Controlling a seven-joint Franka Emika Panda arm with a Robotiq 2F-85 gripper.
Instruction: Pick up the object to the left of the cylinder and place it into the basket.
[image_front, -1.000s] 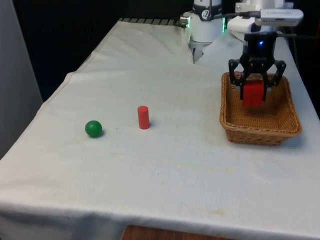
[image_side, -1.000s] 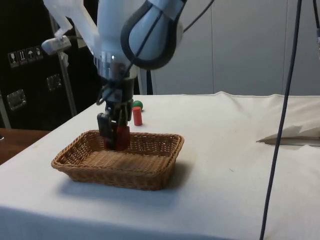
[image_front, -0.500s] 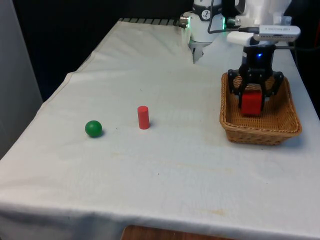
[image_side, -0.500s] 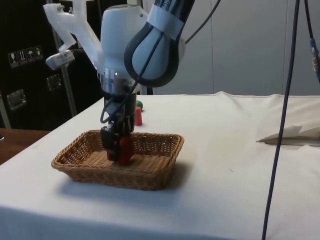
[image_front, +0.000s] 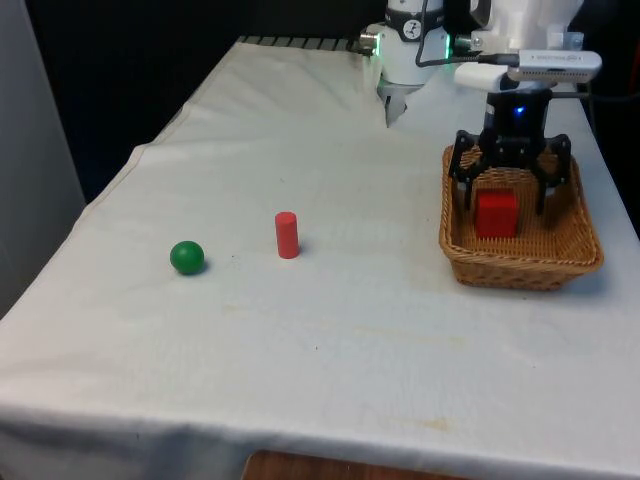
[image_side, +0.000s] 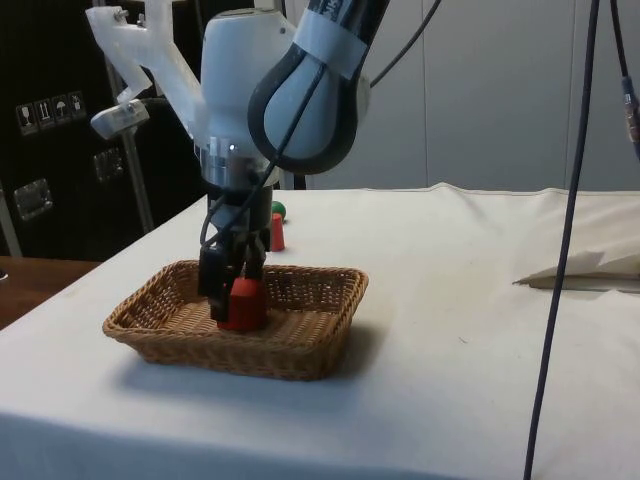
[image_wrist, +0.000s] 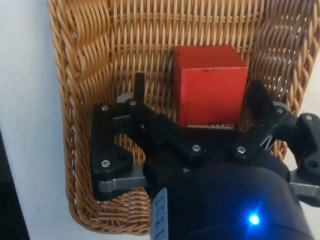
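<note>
While our black 2-finger gripper is hanging released inside the woven wicker basket, the red wooden cube is sitting between its fingers.

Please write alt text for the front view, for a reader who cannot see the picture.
An open gripper hangs over a red cube that lies in a wicker basket at the front view's right. On the white cloth to the left stand a red cylinder and, further left, a green ball.
</note>
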